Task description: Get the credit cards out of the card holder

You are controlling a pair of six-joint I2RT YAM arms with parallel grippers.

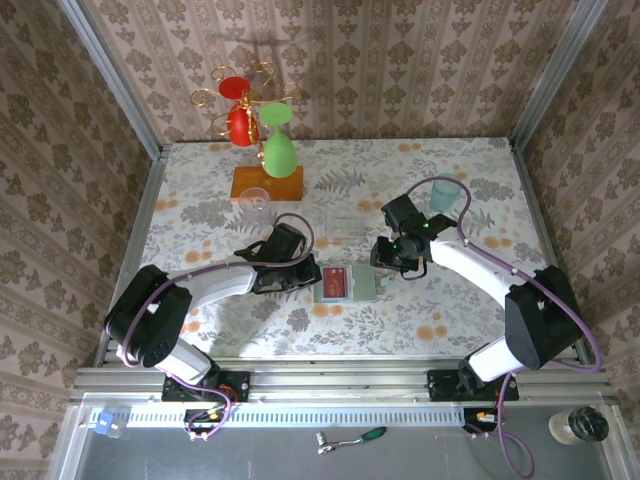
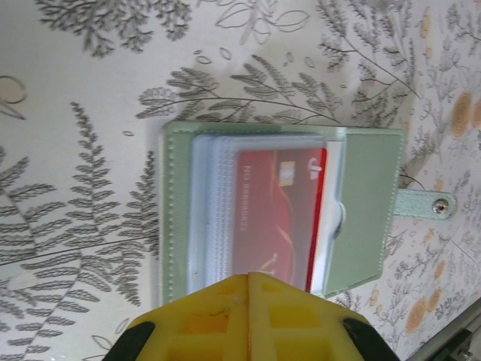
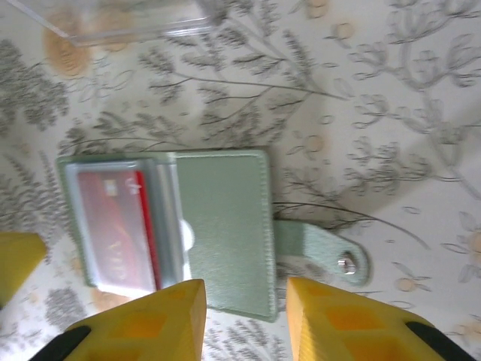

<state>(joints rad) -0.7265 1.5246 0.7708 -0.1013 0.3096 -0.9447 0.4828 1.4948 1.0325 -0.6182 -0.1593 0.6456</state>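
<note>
STEP: extraction pending; red credit card [image 2: 278, 214] pocketed in card holder [image 1: 347, 284], open on table [image 1: 480, 300] | left gripper [image 2: 248, 280] at holder's near edge, jaws closed, nothing visibly held | right gripper [image 3: 246, 292] over holder's flap, jaws part-open, empty | NEXT, judged: pin holder, pinch card edge, slide out.

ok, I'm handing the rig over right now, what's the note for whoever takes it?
Left gripper: jaws shut, tips at the near edge of the card holder, by its clear sleeves; can't confirm a pinch.
Right gripper: jaws open at the edge of the holder's plain flap, nothing held.
The card holder lies open on the table, snap strap out to the side. Red credit card sits in the top sleeve. Clear tray beyond the holder.
Done: holder is open. Left: pull the cards out.
</note>
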